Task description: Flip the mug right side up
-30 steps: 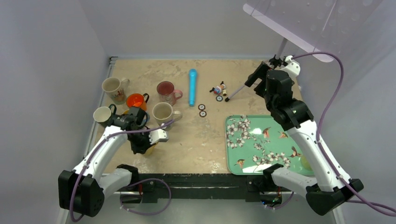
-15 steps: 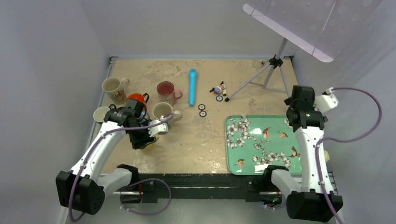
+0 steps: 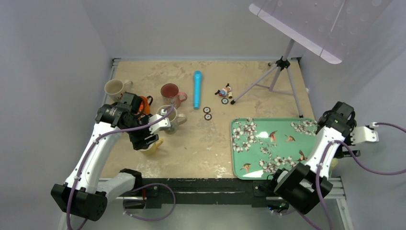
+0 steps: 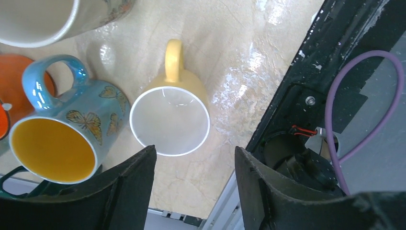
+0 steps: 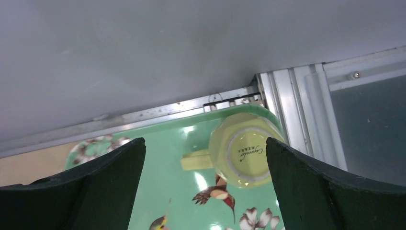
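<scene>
A pale yellow-green mug (image 5: 244,151) stands upside down, base up, in a corner of the green bird tray (image 5: 172,191), its handle pointing to the back. My right gripper (image 5: 203,143) hangs above it, open, with one finger on each side and nothing between them. In the top view the right arm hides most of this mug at the tray's near right. My left gripper (image 4: 194,149) is open just above a yellow mug (image 4: 170,120) that stands upright on the table, white inside, its handle pointing right.
Beside the yellow mug sits a blue butterfly mug (image 4: 67,139). More mugs cluster at the left: cream (image 3: 114,87), orange (image 3: 141,102), dark red (image 3: 170,91), another cream one (image 3: 166,114). A blue tube (image 3: 197,89), small toys (image 3: 223,92) and a tripod (image 3: 282,64) lie further back.
My left gripper opened, let go of the yellow mug and drew back from it. The right arm swung from the far right of the table to the tray's near right corner.
</scene>
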### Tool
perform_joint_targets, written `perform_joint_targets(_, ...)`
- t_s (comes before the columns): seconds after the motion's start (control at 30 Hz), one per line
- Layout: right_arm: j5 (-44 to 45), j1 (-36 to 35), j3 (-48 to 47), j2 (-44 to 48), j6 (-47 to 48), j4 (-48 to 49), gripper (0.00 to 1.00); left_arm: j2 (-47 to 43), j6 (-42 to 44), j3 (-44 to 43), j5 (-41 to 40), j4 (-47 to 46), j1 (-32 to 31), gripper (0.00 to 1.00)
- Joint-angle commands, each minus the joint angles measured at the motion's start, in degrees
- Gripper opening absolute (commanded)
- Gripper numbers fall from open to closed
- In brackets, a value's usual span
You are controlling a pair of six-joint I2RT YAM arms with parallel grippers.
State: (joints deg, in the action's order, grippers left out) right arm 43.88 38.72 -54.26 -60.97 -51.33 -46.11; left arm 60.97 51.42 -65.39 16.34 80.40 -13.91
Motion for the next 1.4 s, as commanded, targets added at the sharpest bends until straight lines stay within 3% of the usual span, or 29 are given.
perform_joint_targets(0.0, 3.27, 4.12, 2.58, -2.64, 1.1, 2.87, 0.99, -0.86, -0.28, -2.47, 0.51, 3.71, -0.17, 0.66)
perform_joint_targets(0.17, 3.44, 6.94, 4.66, -2.46, 1.53, 6.0, 0.98, -0.93, -0.27, -3.11, 0.09, 3.96, -0.25, 0.68)
perform_joint_targets(0.37, -5.39, 8.37, 7.31, -9.07, 2.66, 8.34, 0.96, -0.98, -0.94, -3.32, 1.5, 3.2, -0.24, 0.68)
perform_joint_targets(0.5, -10.76, 7.99, 10.61, -4.38, 10.08, 14.2, 0.92, -0.62, -0.79, -3.12, 1.49, 2.31, -0.24, 0.68)
perform_joint_targets(0.7, -15.29, -2.37, 10.89, -1.57, 10.87, 13.43, 0.87, 1.27, -1.74, -5.13, 3.21, 1.95, -0.23, 0.68)
perform_joint_targets(0.97, -28.98, -16.69, 10.47, -1.36, 9.02, 11.02, 0.84, 1.57, -1.3, -4.84, 1.42, 1.51, -0.24, 0.69)
perform_joint_targets(1.1, -32.79, -20.44, 8.77, -0.39, 12.87, 8.89, 0.84, 1.77, -1.48, -4.84, 1.85, 1.35, -0.24, 0.69)
perform_joint_targets(1.2, -31.89, -21.29, 6.29, -0.12, 15.52, 4.03, 0.85, 1.97, -1.6, -4.82, 1.94, 1.2, -0.24, 0.69)
perform_joint_targets(1.37, -19.57, -20.41, -1.76, 2.92, 16.29, 0.14, 0.95, 2.22, -1.25, -4.88, 2.51, 1.33, -0.24, 0.69)
